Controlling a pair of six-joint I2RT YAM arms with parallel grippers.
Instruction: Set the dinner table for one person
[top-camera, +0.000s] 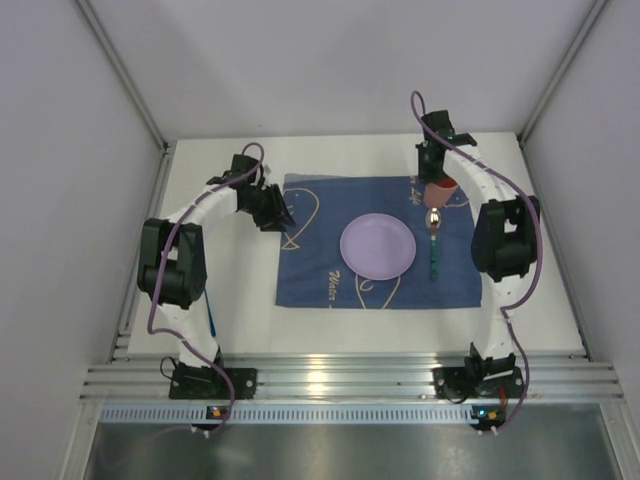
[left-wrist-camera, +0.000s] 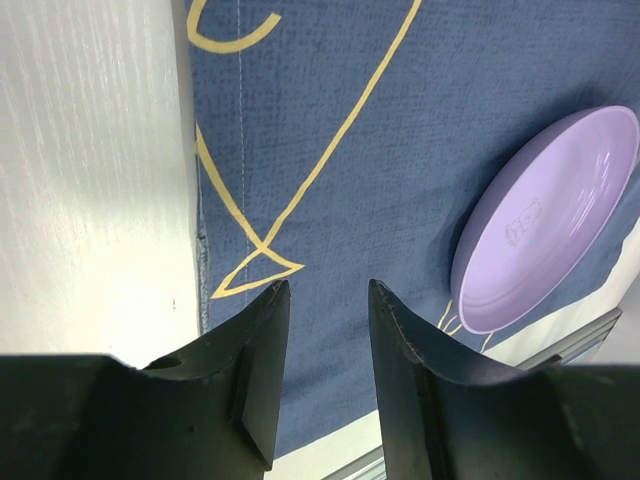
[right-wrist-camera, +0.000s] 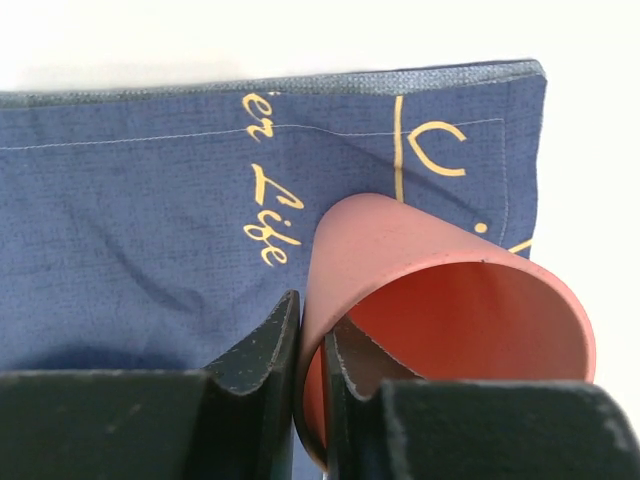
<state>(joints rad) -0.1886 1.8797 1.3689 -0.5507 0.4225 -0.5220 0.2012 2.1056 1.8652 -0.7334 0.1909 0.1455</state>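
While my right hand (right-wrist-camera: 312, 312) pinches the wall of the pink cup (right-wrist-camera: 420, 260) at the cloth (right-wrist-camera: 130, 200) 2 o'clock corner, my left hand (left-wrist-camera: 328, 290) hovers open at its 9 o'clock edge.

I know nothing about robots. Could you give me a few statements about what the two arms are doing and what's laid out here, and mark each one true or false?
1. The right gripper pinches the wall of a pink cup. True.
2. The left gripper holds a fork. False: it is open and holds nothing, above the blue cloth.
3. The purple plate lies on the blue cloth. True.
4. The spoon lies on the left arm's side of the plate. False: it lies on the right arm's side, beside the plate.
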